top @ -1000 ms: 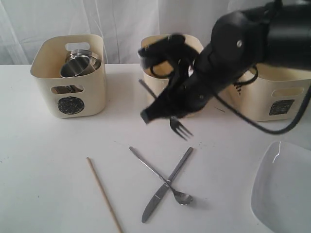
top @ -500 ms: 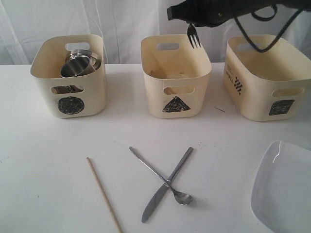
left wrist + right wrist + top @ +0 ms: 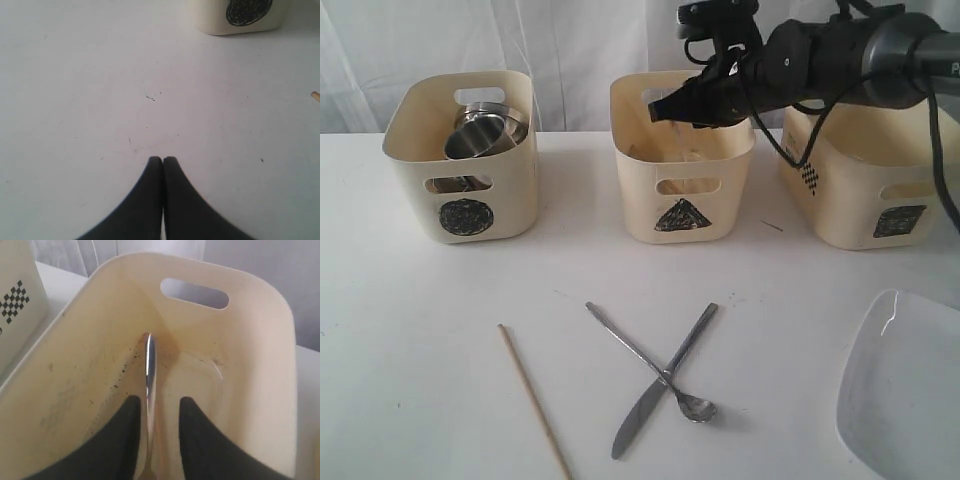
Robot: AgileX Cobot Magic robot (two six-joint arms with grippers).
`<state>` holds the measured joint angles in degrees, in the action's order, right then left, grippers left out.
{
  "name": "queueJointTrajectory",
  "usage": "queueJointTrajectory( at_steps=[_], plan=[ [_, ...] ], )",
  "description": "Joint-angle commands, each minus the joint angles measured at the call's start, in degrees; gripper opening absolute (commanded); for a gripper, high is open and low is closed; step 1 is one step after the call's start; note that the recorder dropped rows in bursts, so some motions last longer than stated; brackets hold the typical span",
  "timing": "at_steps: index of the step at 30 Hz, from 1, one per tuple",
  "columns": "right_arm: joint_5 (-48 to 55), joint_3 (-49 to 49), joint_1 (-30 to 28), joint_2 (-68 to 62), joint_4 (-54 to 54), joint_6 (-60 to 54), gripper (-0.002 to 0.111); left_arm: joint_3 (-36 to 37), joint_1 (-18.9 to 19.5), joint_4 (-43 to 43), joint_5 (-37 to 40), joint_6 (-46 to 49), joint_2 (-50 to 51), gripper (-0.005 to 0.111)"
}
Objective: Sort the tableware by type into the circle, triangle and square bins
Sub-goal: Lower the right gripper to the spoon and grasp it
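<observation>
My right gripper point(image 3: 665, 108) hangs over the triangle bin point(image 3: 682, 170), its jaws apart. In the right wrist view a steel fork point(image 3: 149, 365) shows between the open fingers of the right gripper point(image 3: 156, 401), inside the triangle bin point(image 3: 250, 355), and no finger clamps it. My left gripper point(image 3: 163, 160) is shut and empty over bare table near the circle bin point(image 3: 240, 15). The circle bin point(image 3: 462, 150) holds steel cups point(image 3: 480, 132). A knife point(image 3: 632, 425) and a spoon point(image 3: 620, 333) lie crossed on the table, with a chopstick point(image 3: 533, 400) to their left.
The square bin point(image 3: 865, 180) stands at the right, under my right arm. A large white plate point(image 3: 905, 385) lies at the front right corner. White curtain hangs behind the three bins. A chopstick tip point(image 3: 315, 96) shows at the edge of the left wrist view.
The right arm carried the fork to above the triangle bin, then lowered toward it and opened its jaws. The fork no longer hangs below the gripper in the exterior view.
</observation>
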<state>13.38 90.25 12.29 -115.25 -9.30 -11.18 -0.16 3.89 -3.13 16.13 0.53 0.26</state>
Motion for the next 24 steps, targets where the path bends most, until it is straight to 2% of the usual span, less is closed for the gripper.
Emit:
queueJointTrajectory(
  at_steps=[1,3,6,8,13,18,20,24],
  plan=[
    [3.1,0.5,-0.4,2.3,0.1,-0.7,0.031,0.2,0.0,-0.1,0.1,-0.5,-0.3,0.0],
    [12.6,0.5,-0.4,6.5,0.1,-0.7,0.031,0.2,0.0,-0.1,0.1,-0.5,-0.3,0.0],
    [42.5,0.3,-0.4,13.1,-4.8,-0.9,0.031,0.2,0.0,-0.1,0.1,-0.5,-0.3,0.0],
    [56.6,-1.3,-0.1,14.2,-10.3,-3.9,0.031,0.2,0.0,-0.1,0.1,-0.5,-0.3,0.0],
    [55.6,-14.9,4.5,14.5,-13.2,-3.8,0.031,0.2,0.0,-0.1,0.1,-0.5,-0.3,0.0],
    [34.0,-28.0,12.7,14.5,-12.8,-4.3,0.031,0.2,0.0,-0.1,0.1,-0.5,-0.3,0.0],
    [27.0,-29.5,14.7,14.3,-11.3,-4.3,0.031,0.2,0.0,-0.1,0.1,-0.5,-0.3,0.0],
    [20.6,-30.3,16.4,13.3,-8.7,-4.3,0.031,0.2,0.0,-0.1,0.1,-0.5,-0.3,0.0]
  ],
)
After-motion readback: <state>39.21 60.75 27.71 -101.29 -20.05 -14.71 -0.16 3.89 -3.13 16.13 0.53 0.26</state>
